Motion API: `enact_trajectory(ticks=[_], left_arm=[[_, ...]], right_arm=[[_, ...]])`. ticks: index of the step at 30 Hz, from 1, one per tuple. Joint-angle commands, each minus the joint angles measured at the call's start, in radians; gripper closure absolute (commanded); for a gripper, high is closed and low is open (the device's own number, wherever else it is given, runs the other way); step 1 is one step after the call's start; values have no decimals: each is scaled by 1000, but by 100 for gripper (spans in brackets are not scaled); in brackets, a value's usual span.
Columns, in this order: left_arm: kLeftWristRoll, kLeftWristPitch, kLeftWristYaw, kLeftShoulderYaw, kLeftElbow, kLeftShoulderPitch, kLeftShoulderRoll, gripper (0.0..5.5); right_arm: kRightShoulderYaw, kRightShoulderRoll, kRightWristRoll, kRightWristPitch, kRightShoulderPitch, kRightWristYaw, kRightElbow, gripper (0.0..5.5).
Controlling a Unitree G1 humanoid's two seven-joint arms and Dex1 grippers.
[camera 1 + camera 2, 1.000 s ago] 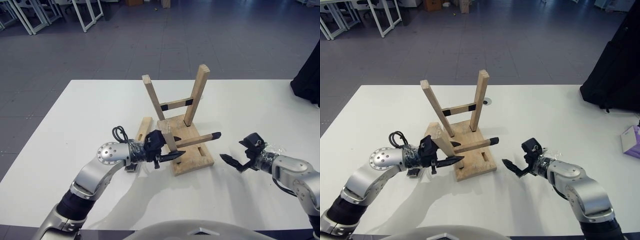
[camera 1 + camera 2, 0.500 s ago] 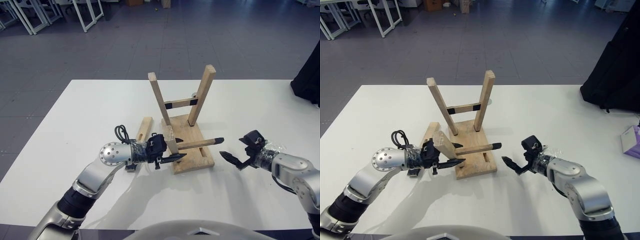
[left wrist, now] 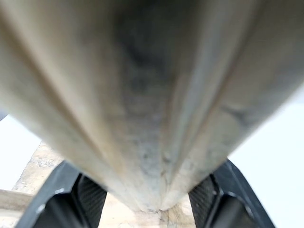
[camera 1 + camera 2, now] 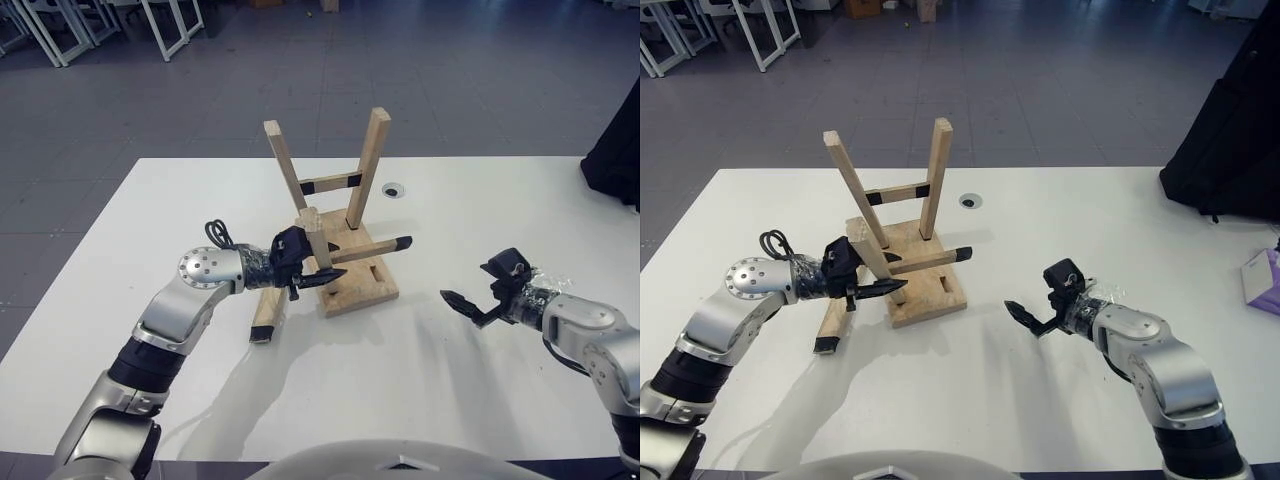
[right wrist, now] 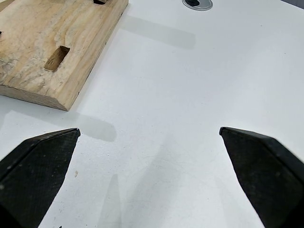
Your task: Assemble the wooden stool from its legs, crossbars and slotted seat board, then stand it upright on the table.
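The slotted seat board [image 4: 365,285] is lying flat near the middle of the white table [image 4: 480,200], its long axis running roughly away from the robot. Two legs [image 4: 283,165] joined by a crossbar [image 4: 330,183] are rising from its far end, splaying apart upward. The left gripper [image 4: 318,272] is clamping a third leg [image 4: 312,232] at the board's left side; that leg's bar [image 4: 372,248] is pointing right, level over the board. A loose leg [image 4: 265,315] is lying just to the left. The right gripper [image 4: 460,300], fingers spread and holding nothing, is hovering over bare table well to the right. Grey floor is stretching behind
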Motion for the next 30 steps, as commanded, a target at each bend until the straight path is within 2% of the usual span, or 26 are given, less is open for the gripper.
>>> enact_trajectory(ticks=[1,11,19,20,26,30], left_arm=[[-1,-3,60,53,-22,91,-46,346],[62,-128,70,61,12,154,-125,346],[65,-151,17,50,94,63,-161,346],[66,-152,13,53,99,55,-163,309],[68,-138,-35,66,96,52,-134,219],[76,-110,-105,63,85,71,-66,162]], right_arm=[[47,-17,-22,-9,-88,53,55,0],[83,-19,-64,-31,-147,117,118,0],[43,4,-63,-6,-99,78,68,0],[45,4,-64,-6,-100,77,66,0],[43,-6,-65,-2,-108,82,64,0],[41,-1,-67,2,-96,74,52,0]])
